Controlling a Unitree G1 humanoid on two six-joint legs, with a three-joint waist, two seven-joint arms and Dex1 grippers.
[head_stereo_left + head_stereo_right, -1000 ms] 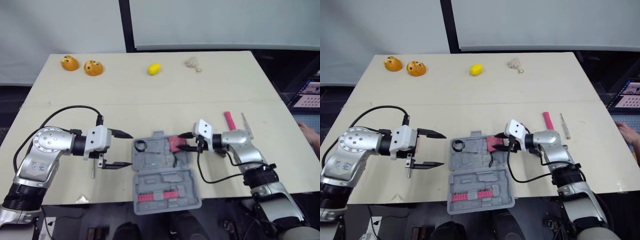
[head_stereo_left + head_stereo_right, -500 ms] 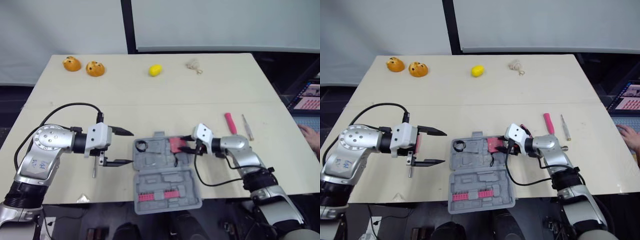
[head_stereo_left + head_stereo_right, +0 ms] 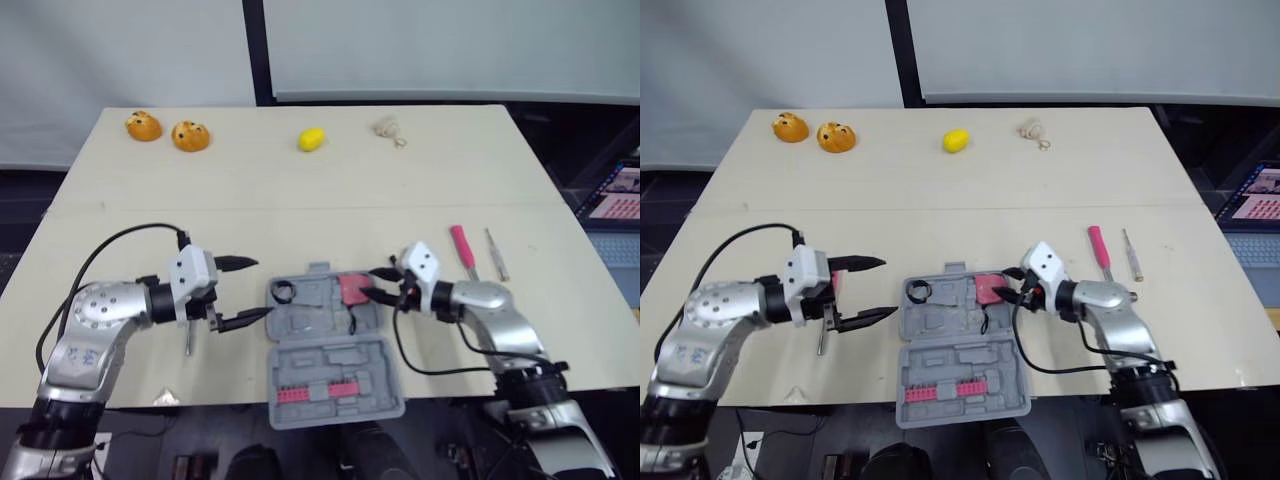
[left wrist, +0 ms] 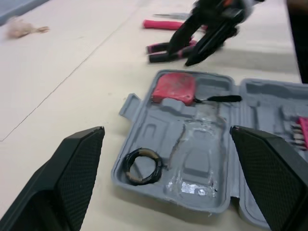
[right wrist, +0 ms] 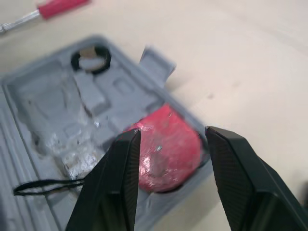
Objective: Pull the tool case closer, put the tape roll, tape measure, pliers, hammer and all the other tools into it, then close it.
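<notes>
The grey tool case (image 3: 305, 322) lies open near the table's front edge. A black tape roll (image 3: 281, 292) sits in its upper half, and a pink tape measure (image 3: 351, 289) sits in that half's right corner. My right gripper (image 3: 370, 284) is open, its fingertips at the tape measure's right side, apart from it in the left wrist view. Pink-handled pliers (image 4: 163, 52) lie on the table under that gripper. My left gripper (image 3: 258, 290) hangs open just left of the case, holding nothing. A small pink-handled screwdriver (image 3: 821, 338) lies below it.
A pink-handled hammer (image 3: 461, 246) and a thin tool (image 3: 495, 253) lie right of my right arm. A row of pink bits (image 3: 316, 391) fills the case's lower half. Two orange buns (image 3: 167, 131), a lemon (image 3: 311, 138) and a beige knot (image 3: 385, 127) line the far edge.
My right gripper has backed a little to the right, leaving the tape measure in the case. The left arm's elbow has dropped; its gripper stays left of the case.
</notes>
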